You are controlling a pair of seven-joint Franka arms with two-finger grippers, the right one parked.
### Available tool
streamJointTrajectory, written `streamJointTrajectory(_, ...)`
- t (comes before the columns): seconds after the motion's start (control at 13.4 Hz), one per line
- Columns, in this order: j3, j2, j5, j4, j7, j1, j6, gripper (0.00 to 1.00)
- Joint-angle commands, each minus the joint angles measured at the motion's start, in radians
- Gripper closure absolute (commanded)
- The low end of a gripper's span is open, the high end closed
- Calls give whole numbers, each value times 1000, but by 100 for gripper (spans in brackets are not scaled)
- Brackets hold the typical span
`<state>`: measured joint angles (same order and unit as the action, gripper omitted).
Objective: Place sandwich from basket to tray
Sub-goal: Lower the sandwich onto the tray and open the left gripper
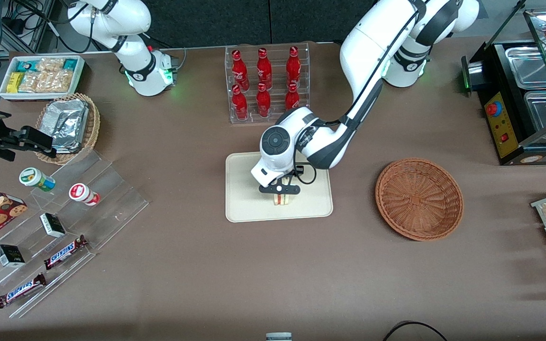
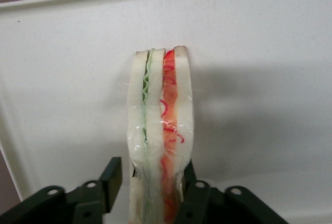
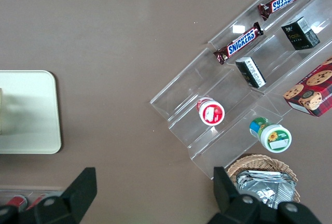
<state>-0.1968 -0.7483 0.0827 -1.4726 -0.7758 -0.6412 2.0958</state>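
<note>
My hand [image 1: 280, 192] is low over the tray [image 1: 247, 208], opening around the sandwich [image 2: 160, 141], which stands on edge on the tray's floor. The basket [image 1: 419, 199] sits on the worktop [image 1: 273, 274] toward my arm's end, well apart.

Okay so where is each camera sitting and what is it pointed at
Front view: high above, looking down at the brown table; both white arms show.
Left wrist view: on the working arm, facing the wrapped triangular white-bread sandwich on the cream-beige rectangular tray; pincer around it.
Right wrist view: on the parked arm, looking down at the table.
All three share the tray.
</note>
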Motion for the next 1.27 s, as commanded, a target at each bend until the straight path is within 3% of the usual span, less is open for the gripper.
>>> streamJointTrajectory(0.0, 14, -16, 14, 38, -29, -20, -17, 0)
streamJointTrajectory(0.45, 14, 30, 17, 71, -57, -17, -101, 0)
streamJointTrajectory(0.82, 16, 141, 6, 66, -62, -6, -201, 0)
streamJointTrajectory(1.2, 17, 250, 5, 58, -112, 107, -272, 0)
